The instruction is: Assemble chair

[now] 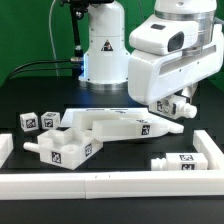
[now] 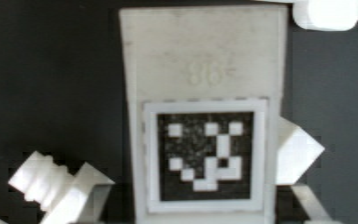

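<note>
The gripper (image 1: 176,108) is spread only partway; I judge it is already pinching the tagged piece between its fingers.

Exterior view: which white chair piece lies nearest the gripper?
The tagged piece held between its fingers, while the rest lie farther off.

The white Panda arm (image 1: 165,55) bends down at the exterior view's right. Its gripper (image 1: 172,106) hangs low, fingers pointing downward. They are partly open, closed on the tagged piece, and the wrist view shows both fingertips (image 2: 330,12).
</note>
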### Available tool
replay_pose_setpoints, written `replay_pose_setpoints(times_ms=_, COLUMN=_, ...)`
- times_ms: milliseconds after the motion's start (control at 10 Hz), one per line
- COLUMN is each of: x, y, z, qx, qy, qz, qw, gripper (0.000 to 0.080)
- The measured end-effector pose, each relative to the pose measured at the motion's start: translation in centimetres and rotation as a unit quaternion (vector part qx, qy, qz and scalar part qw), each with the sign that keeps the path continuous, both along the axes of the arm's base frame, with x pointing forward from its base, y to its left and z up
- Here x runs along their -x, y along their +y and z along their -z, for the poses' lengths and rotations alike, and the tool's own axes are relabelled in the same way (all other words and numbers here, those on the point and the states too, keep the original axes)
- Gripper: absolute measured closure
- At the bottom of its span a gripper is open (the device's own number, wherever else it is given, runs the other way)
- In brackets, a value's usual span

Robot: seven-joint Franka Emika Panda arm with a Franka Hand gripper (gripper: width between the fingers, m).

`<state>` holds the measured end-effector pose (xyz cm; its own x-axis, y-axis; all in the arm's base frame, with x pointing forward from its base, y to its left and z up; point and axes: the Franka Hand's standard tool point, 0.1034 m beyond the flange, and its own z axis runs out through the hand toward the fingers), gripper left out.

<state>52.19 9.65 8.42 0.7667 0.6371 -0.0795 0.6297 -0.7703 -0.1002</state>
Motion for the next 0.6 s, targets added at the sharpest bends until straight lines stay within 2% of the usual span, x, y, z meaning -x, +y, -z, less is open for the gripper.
replay_pose_setpoints(times_ms=300, x=2.1, y=2.4, z=0.6, qx=-0.011, qy=-0.024, qz=-0.126, qw=0.992, gripper=0.0515)
replay_pose_setpoints(times_ms=400, x=1.8, y=1.5, z=0.4, qx=-0.023, qy=-0.051, qz=-0.091, qw=0.994, gripper=0.0515)
replay_pose_setpoints(times_ms=600, x=2.1, y=1.3, z=0.6, qx=-0.021, qy=-0.044, qz=-0.092, qw=0.995, gripper=0.0515)
